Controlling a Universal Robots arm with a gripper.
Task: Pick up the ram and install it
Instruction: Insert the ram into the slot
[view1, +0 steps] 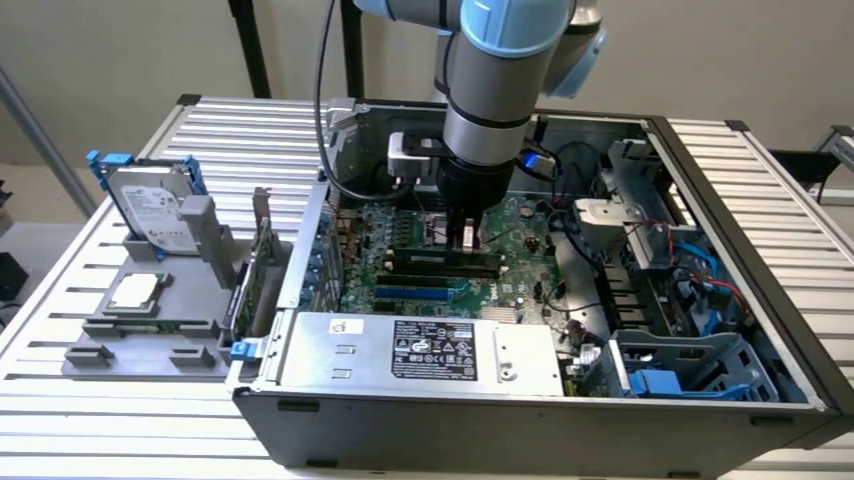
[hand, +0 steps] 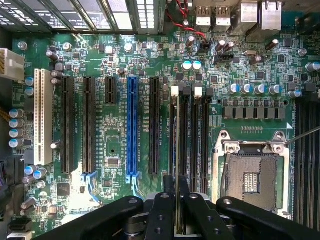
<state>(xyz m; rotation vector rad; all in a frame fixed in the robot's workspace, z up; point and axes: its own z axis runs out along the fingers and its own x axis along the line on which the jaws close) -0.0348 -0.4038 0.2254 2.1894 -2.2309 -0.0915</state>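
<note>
I see the gripper (hand: 178, 212) nearly closed, its black fingers (hand: 162, 215) pinched on the ram (hand: 178, 165), which shows edge-on as a thin strip in the wrist view. The ram stands upright over the row of black memory slots (hand: 192, 135) with white latches, just beside the open CPU socket (hand: 252, 175); I cannot tell whether it is seated in a slot. A blue expansion slot (hand: 132, 125) and a white one (hand: 43, 117) lie further along the motherboard (hand: 115, 150). In the exterior view the gripper (view1: 467, 235) reaches down into the open computer case (view1: 534, 425). On the exterior view's left, a grey fixture (view1: 160, 330) holds a hard drive (view1: 150, 210) and a processor chip (view1: 138, 292).
</note>
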